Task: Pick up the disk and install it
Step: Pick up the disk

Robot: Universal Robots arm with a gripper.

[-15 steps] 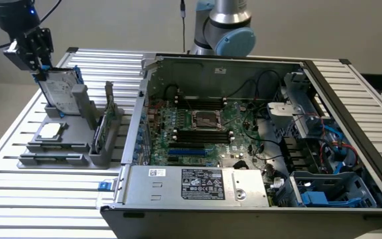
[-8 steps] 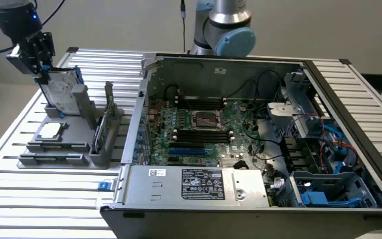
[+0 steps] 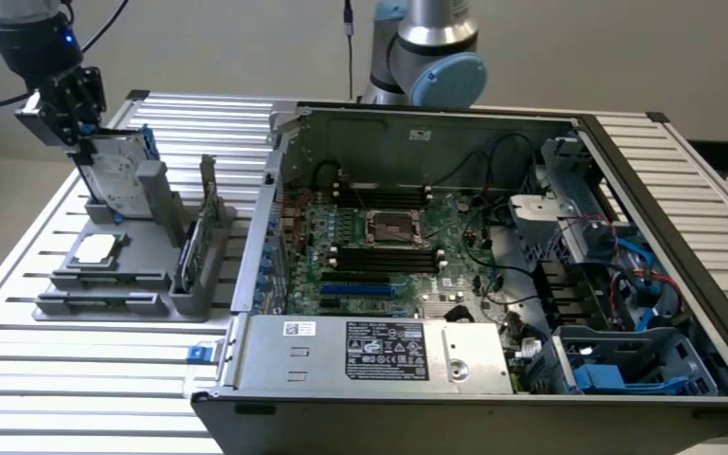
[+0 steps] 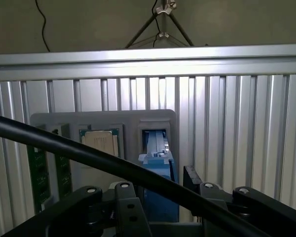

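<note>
The disk (image 3: pixel 117 172), a silver drive with a white label in a blue carrier, stands upright in a slot at the back of the grey holder (image 3: pixel 111 299) on the exterior view's left. My gripper (image 3: pixel 71 140) hangs right at the disk's top edge. In the wrist view the disk (image 4: pixel 157 158) is seen edge-on. A black finger (image 4: pixel 124 205) is on one side of the blue carrier and the other finger (image 4: pixel 193 178) on the other side, each with a small gap. The gripper (image 4: pixel 160 197) is open around the disk's top.
The holder also carries a square silver chip (image 3: pixel 96 248) and an upright green circuit card (image 3: pixel 194 248). The open computer case (image 3: pixel 465 237) lies to the exterior view's right, with a blue drive bay (image 3: pixel 607 375) in its near corner. A black cable (image 4: pixel 79 154) crosses the wrist view.
</note>
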